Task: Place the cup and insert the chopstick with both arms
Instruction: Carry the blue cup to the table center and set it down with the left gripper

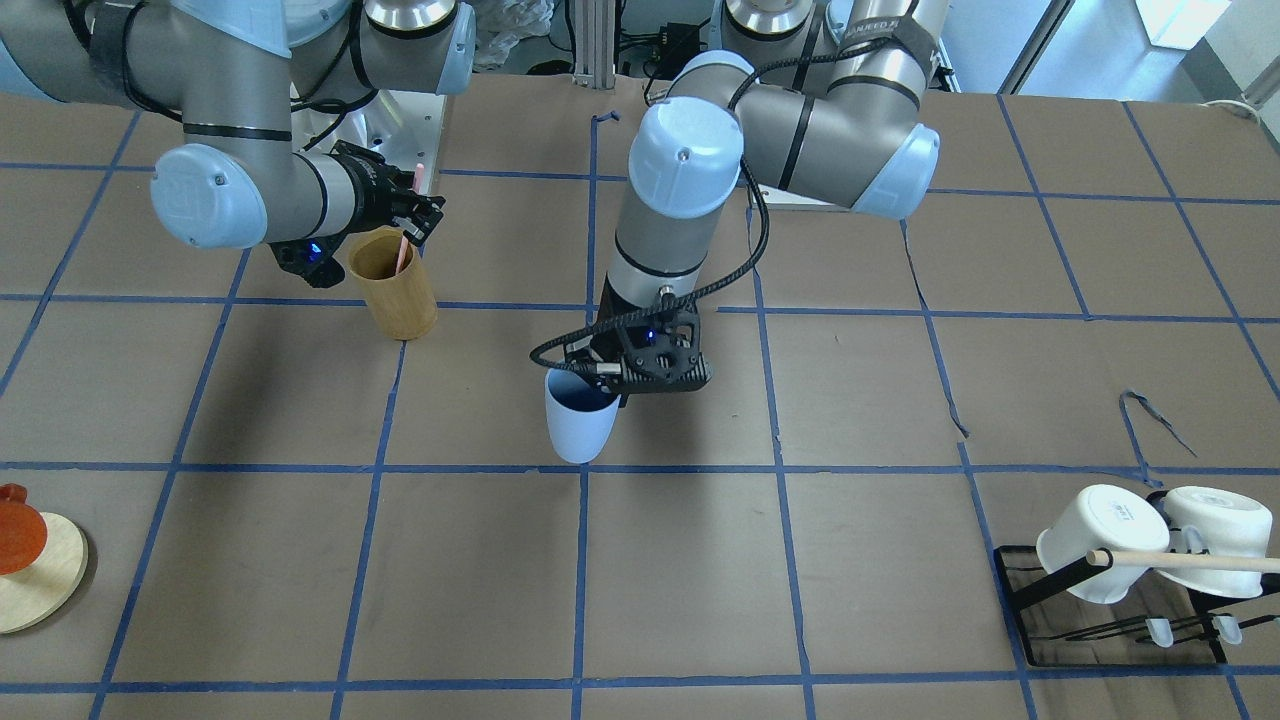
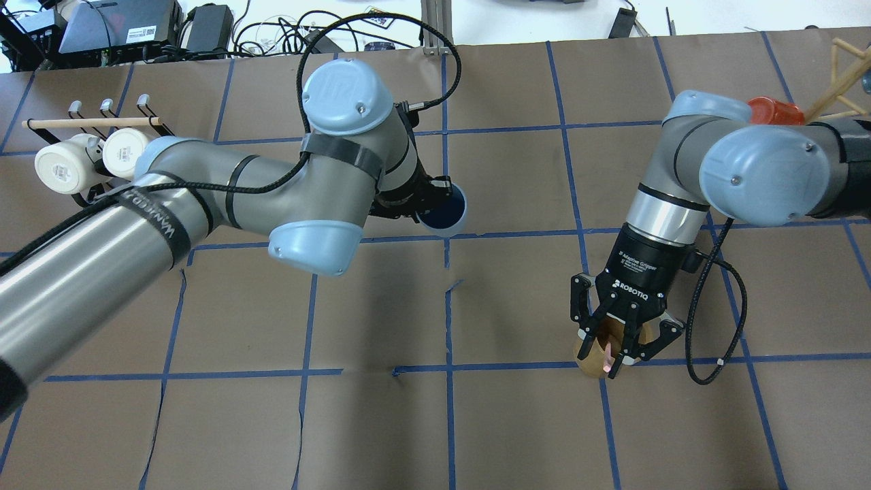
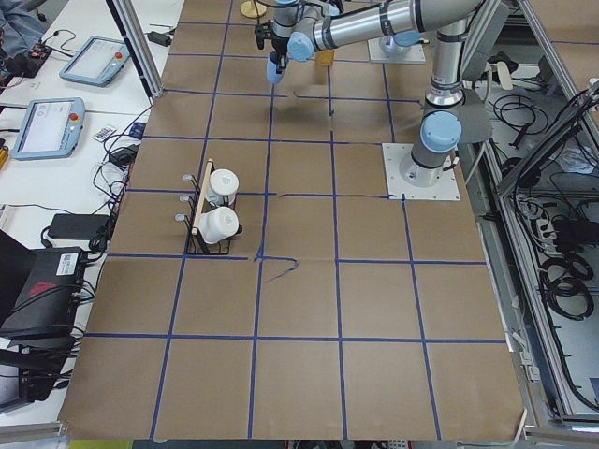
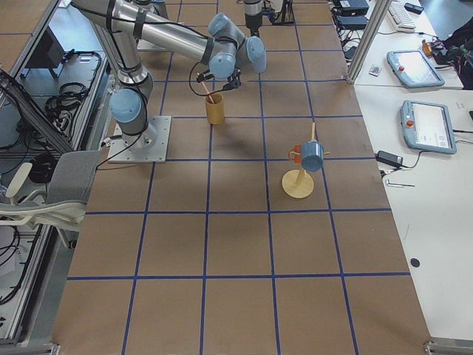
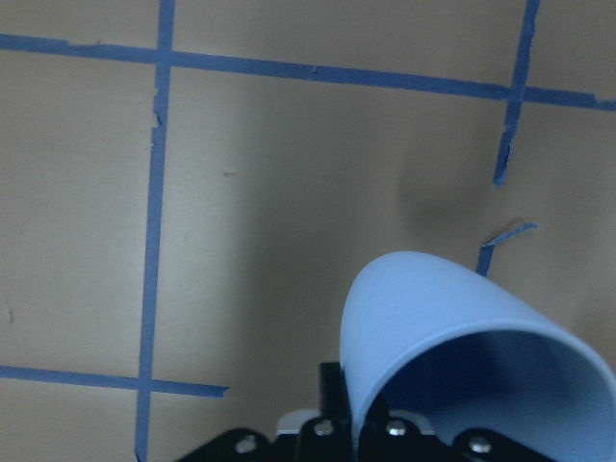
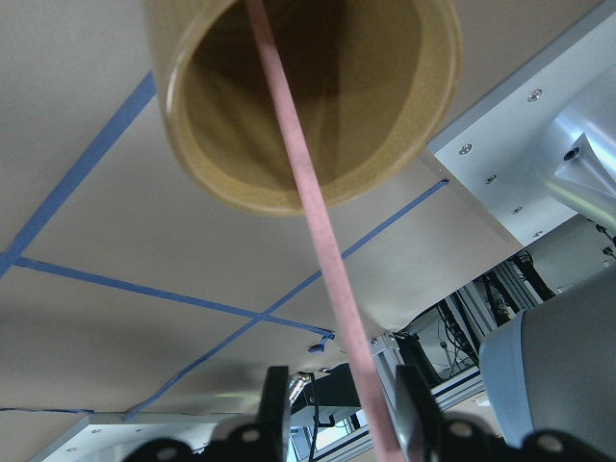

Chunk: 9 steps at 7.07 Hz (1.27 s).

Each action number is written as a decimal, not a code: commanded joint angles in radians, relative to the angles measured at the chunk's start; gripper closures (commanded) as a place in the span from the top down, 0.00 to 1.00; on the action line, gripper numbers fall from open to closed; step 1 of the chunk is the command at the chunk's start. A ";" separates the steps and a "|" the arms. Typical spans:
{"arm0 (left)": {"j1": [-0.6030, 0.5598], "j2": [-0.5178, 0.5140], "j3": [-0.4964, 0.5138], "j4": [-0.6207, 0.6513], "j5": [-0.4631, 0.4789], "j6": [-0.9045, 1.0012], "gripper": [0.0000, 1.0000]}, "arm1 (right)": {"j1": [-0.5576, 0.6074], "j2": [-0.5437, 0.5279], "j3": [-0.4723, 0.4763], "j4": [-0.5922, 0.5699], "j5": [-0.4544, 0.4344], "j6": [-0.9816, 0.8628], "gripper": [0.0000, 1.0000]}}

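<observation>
i see the left gripper (image 1: 615, 380) near the middle of the table (image 1: 860, 560). its jaws are closed on the rim of the light blue cup (image 1: 580, 432), at one side, and the cup hangs a little tilted with the mouth up. i cannot tell if its bottom touches the paper.

the right gripper (image 2: 616, 350) points down over a tan wooden cup (image 1: 393, 283) close to the robot's base. the pink chopstick (image 6: 318, 221) leans inside this wooden cup, and its upper part passes between the two fingers (image 6: 274, 404). in the right wrist view the jaws are narrow but not pinching: there is a gap beside the stick.

a black rack with two white mugs (image 1: 1105, 540) stands well apart, on the table's left side.
</observation>
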 commanded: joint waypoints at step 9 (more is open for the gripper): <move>0.003 -0.134 0.100 -0.016 0.007 0.005 1.00 | -0.008 0.000 -0.167 0.128 0.019 0.009 0.00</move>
